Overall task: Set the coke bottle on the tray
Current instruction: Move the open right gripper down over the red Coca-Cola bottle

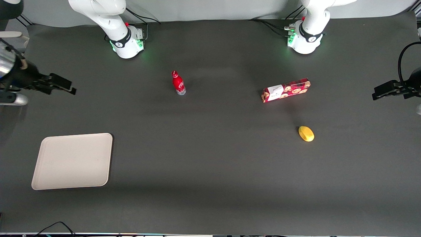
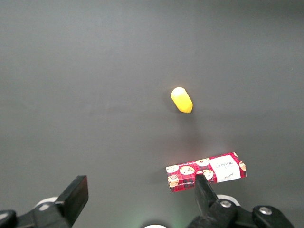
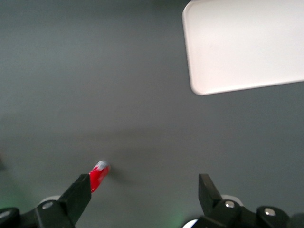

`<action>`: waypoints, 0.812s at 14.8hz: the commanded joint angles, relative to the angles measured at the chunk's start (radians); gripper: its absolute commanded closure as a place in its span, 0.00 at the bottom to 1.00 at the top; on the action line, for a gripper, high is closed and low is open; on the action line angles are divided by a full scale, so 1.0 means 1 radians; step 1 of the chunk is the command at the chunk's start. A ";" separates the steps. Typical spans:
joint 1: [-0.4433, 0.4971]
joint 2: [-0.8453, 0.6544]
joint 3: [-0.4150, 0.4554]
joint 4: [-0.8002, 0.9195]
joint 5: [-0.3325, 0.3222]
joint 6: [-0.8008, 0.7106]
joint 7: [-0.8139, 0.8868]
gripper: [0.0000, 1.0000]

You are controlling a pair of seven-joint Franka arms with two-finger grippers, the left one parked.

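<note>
Currently the coke bottle stands upright on the table, long axis vertical, cap uppermost, well apart from the tray, while the empty claw hovers open near the working arm's end.

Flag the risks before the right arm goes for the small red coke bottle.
1. The small red-wrapped coke bottle is slim and stands upright; a sideways nudge from the open gripper, now high near the working arm's end, could topple it.
2. The flat cream rectangular tray has a low rim; a tilted release could tip the bottle off it.
</note>
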 commanded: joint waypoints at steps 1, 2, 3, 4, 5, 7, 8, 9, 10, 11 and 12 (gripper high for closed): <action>0.008 -0.022 0.166 -0.073 0.013 0.002 0.158 0.00; 0.010 -0.026 0.225 -0.108 0.008 0.011 0.215 0.00; 0.008 -0.051 0.284 -0.162 -0.017 0.059 0.284 0.00; 0.008 -0.078 0.336 -0.240 -0.025 0.118 0.344 0.00; 0.007 -0.117 0.377 -0.321 -0.025 0.174 0.365 0.00; 0.007 -0.177 0.428 -0.458 -0.013 0.270 0.378 0.00; 0.008 -0.192 0.457 -0.516 -0.013 0.319 0.405 0.00; 0.010 -0.201 0.489 -0.576 -0.012 0.388 0.437 0.00; 0.011 -0.211 0.525 -0.634 -0.006 0.463 0.486 0.00; 0.011 -0.211 0.557 -0.680 0.008 0.529 0.525 0.00; 0.011 -0.209 0.580 -0.709 0.022 0.571 0.539 0.00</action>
